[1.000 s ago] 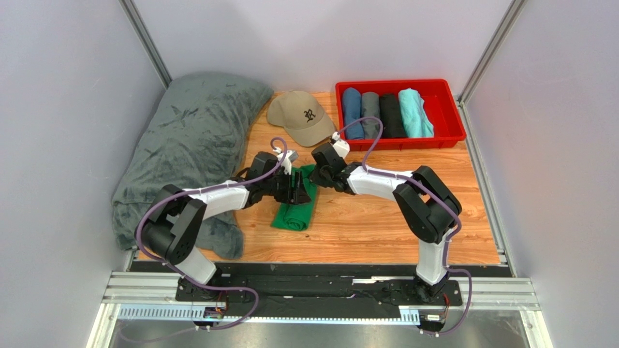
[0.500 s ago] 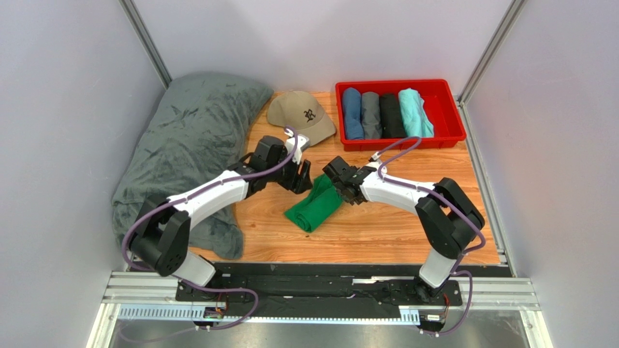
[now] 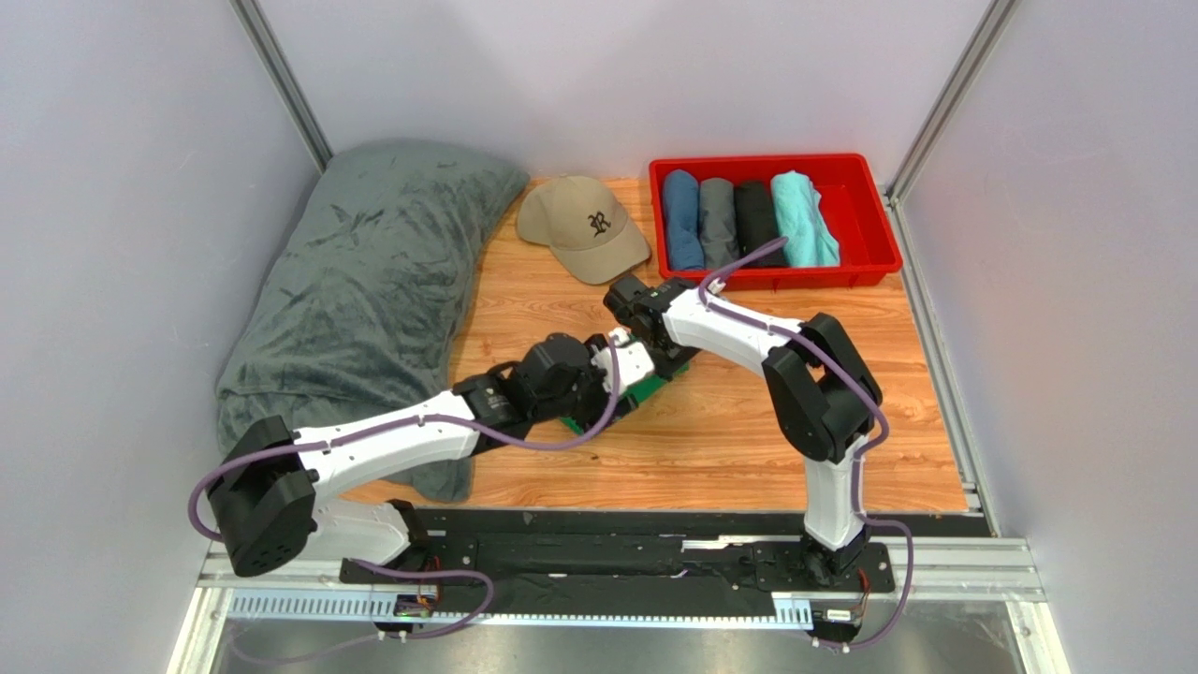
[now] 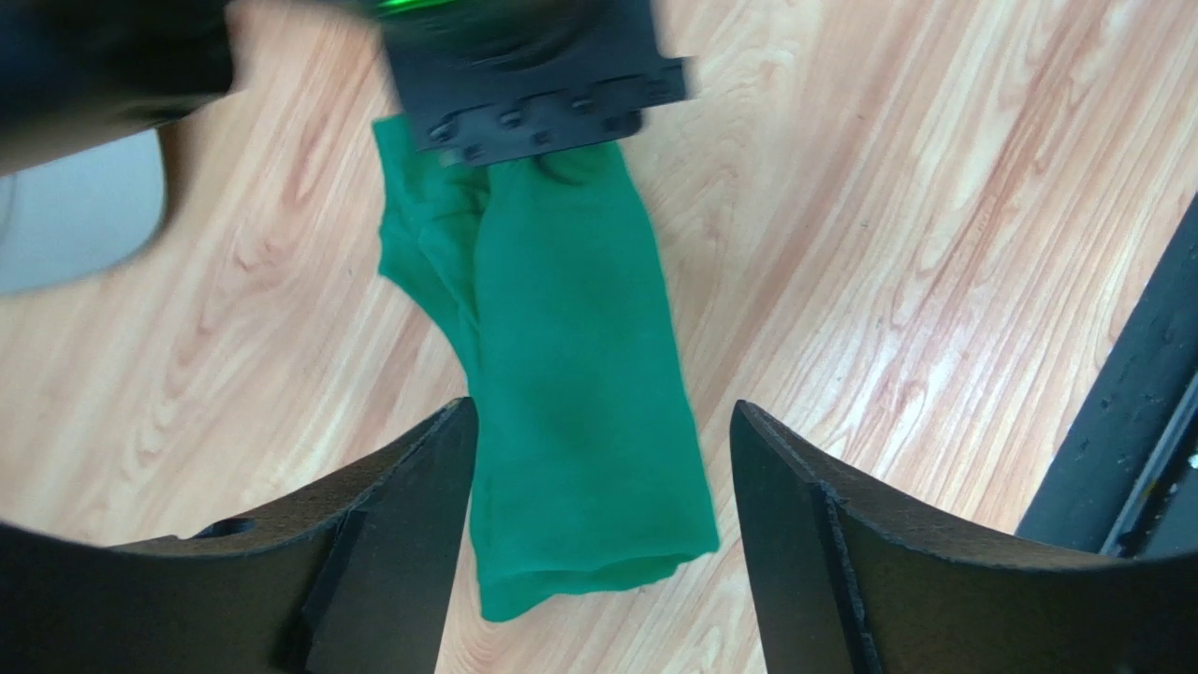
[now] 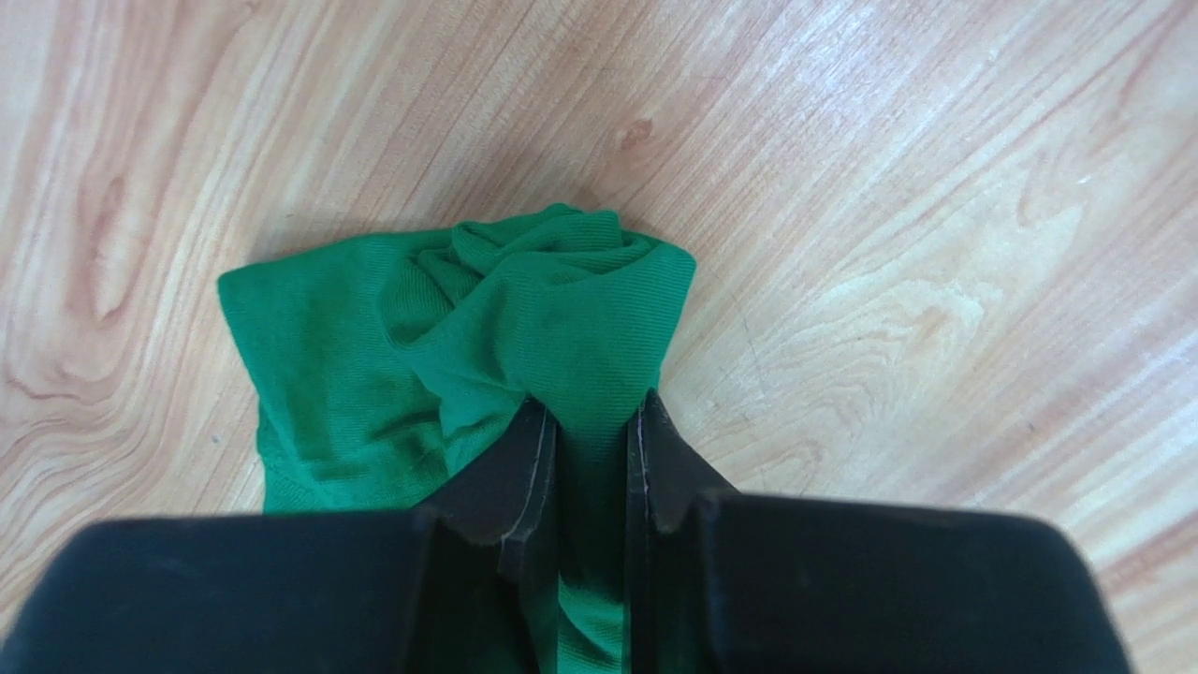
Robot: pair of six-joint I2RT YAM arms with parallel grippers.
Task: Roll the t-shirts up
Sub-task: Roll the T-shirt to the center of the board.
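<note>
A rolled green t-shirt lies on the wooden table; in the top view only slivers of this green t-shirt show under the arms. My left gripper hovers open over its near end, one finger on each side and not touching. At the far end my right gripper is shut on a bunched fold of the green t-shirt. In the top view the left gripper and right gripper meet above it. Several rolled t-shirts, blue to turquoise, lie in the red bin.
A tan cap sits just beyond the grippers, left of the bin. A big dark-grey blanket covers the table's left side. The black base rail runs close by on the near side.
My left arm swung from the shirt's left side round to its near end and opened wider. My right gripper dragged the far end to the right, turning the roll.
</note>
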